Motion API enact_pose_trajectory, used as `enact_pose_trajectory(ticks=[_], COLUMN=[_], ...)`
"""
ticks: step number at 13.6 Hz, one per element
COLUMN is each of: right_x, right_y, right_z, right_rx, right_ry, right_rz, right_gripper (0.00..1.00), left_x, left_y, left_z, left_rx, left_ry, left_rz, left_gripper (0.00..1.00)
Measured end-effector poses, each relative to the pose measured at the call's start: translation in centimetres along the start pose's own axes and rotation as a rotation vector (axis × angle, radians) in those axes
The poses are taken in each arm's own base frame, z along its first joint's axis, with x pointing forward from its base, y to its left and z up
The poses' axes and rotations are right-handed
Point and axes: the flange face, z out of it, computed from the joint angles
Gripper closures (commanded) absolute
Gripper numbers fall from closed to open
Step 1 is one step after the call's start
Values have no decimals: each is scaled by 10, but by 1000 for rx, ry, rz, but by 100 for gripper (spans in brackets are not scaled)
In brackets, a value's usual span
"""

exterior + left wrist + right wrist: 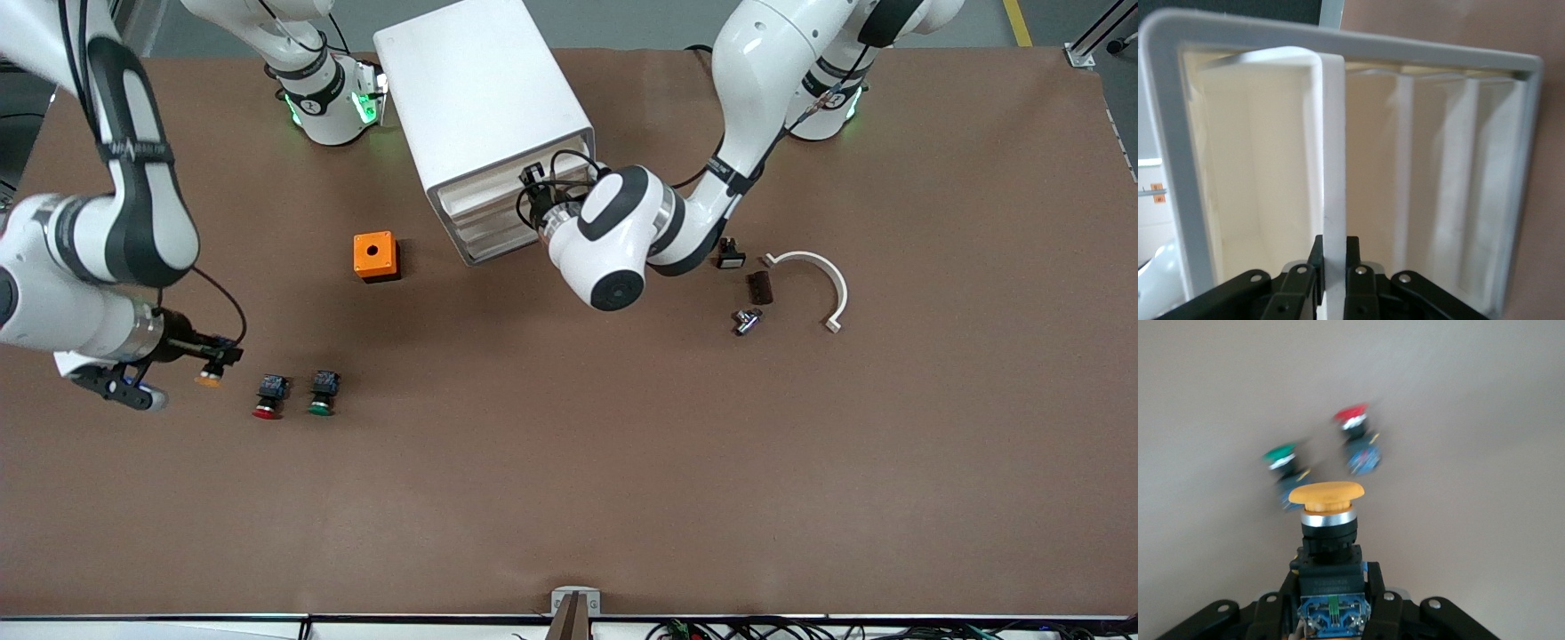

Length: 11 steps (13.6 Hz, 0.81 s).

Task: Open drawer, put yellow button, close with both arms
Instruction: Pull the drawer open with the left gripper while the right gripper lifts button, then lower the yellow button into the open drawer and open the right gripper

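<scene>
The white cabinet (480,89) stands near the robots' bases, its drawer fronts turned toward the front camera. My left gripper (532,197) is at the uppermost drawer (484,187). In the left wrist view the left gripper (1333,257) is shut on that drawer's white front lip (1333,167). The drawer looks flush with the cabinet. At the right arm's end of the table, my right gripper (218,360) is high over the table, shut on the yellow button (210,378). The right wrist view has the gripper (1331,600) clamping the button's black-and-blue body, yellow cap (1327,495) pointing away.
A red-capped button (267,397) and a green-capped button (323,394) lie beside the right gripper. An orange box (376,256) sits next to the cabinet. Small black parts (758,287), a metal piece (747,320) and a white curved bracket (822,276) lie toward the left arm's end.
</scene>
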Motion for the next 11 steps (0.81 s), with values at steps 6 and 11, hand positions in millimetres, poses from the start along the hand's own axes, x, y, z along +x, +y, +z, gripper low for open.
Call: enact_pose_trajectory(ticks=[6,11], right_x=[-160,-284], right_y=[-157,-255], right_z=[-51,-49], right_rx=[25,85], right_ry=[31,60], right_rz=[296,474], right_gripper=[100,100], left_x=[25,31], left_y=[44,56], left_z=[-98,-129], left_rx=[-44,-101], left_ry=[-167,-238], left_rz=[47,81], left_gripper=[16,0])
